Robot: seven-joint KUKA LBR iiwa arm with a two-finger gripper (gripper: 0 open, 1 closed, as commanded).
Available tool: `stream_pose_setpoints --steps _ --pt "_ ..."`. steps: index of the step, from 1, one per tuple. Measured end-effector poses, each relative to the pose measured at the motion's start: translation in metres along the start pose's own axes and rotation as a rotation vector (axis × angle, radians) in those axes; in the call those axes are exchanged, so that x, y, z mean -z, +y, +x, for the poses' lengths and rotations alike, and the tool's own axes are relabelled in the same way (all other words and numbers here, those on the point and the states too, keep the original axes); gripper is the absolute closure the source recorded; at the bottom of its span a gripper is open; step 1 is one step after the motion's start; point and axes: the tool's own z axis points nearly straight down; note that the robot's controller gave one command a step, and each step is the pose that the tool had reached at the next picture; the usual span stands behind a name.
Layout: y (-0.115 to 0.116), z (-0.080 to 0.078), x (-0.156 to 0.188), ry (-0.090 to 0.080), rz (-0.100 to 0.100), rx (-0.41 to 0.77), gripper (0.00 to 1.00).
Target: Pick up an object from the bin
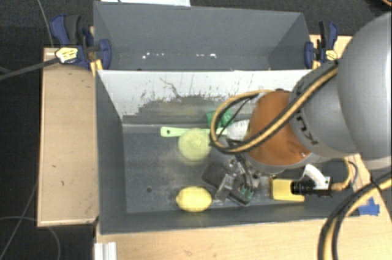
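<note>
Gripper (236,184): low in the bin (110,148), close to the front wall, right of centre. It hangs below the arm's orange cover (275,136), around which a yellow-and-black cable (257,99) loops. Whether it is spread or closed cannot be told; the tip reads as a dark cluster of metal with a spot of green, and nothing can be made out in its grip.

Object under gripper: a dark piece (214,175), flat and angular, lies on the bin floor at the gripper's left side. It either touches the tip or sits just beside it; contact cannot be confirmed.

Nearby items:
- Lemon (194,198), yellow and oval, against the front wall, just left of the dark piece.
- Ball (195,145), pale yellow-green, mid-floor, behind the lemon and near the cover.
- Green strip (174,131), pale, lying flat, one end meeting the ball.
- Green item (224,115), brighter, near the back wall, partly hidden by the cable.
- Yellow block (282,189), right of the gripper near the front wall, with a black and a white part at its right end.
</note>
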Motion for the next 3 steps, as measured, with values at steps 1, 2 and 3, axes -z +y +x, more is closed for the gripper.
stream_pose_setpoints --steps 1,2,3 --pt "0.000 0.000 0.008 -0.001 -0.001 0.001 1.00" --pt "-0.002 0.002 0.032 0.009 0.005 0.003 1.00" --pt "-0.001 0.000 0.070 0.004 0.003 0.003 1.00"
